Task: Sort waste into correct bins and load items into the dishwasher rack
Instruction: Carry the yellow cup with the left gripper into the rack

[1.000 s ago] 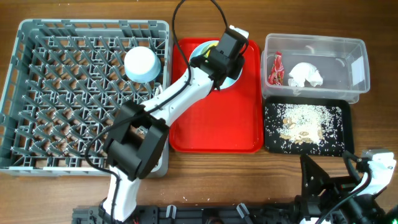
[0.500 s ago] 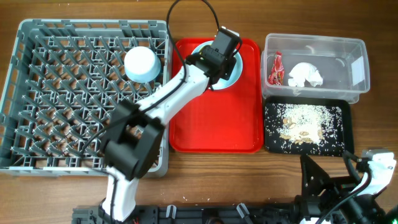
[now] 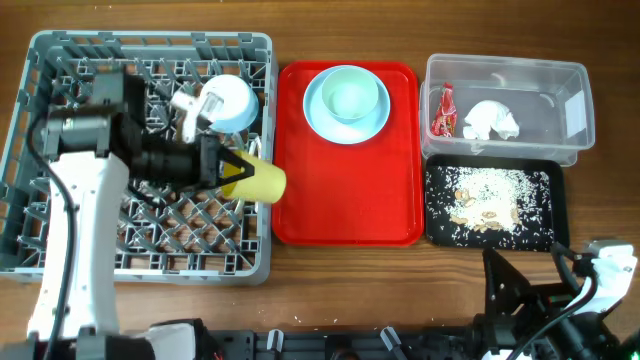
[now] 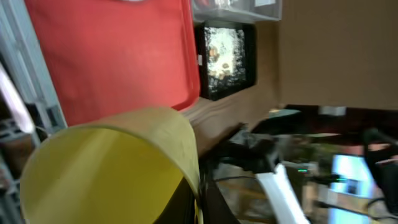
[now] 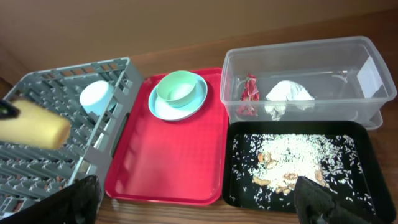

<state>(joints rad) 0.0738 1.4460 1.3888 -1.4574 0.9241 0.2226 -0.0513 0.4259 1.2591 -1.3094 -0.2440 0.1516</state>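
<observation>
We hold the yellow-green cup (image 3: 258,181) on its side, the left jaws clamped on its rim and the left arm (image 3: 75,200) reaching across the dishwasher rack (image 3: 150,40). The cup hangs over the rack wall that faces the red tray (image 3: 345,195), partly above the lattice and partly above the tray edge. We judge this to be the carry from tray to rack, with the rim grip leaving the body free to be tipped mouth-down between pegs. A pale blue vessel (image 3: 228,103) already sits in the rack just beyond the cup, so the free pegs beside it look like the natural slot. The plate (image 3: 316,118) with the bowl (image 3: 352,97) on it waits on the red tray. The sorting seems done: wrapper (image 3: 443,110) and napkin (image 3: 492,120) lie in the clear tub (image 3: 505,62), and the rice (image 3: 490,195) in the black tray (image 3: 548,228). The right arm (image 3: 600,265) stays raised at the worktop's near edge, its jaws apart and empty, out of the way.
</observation>
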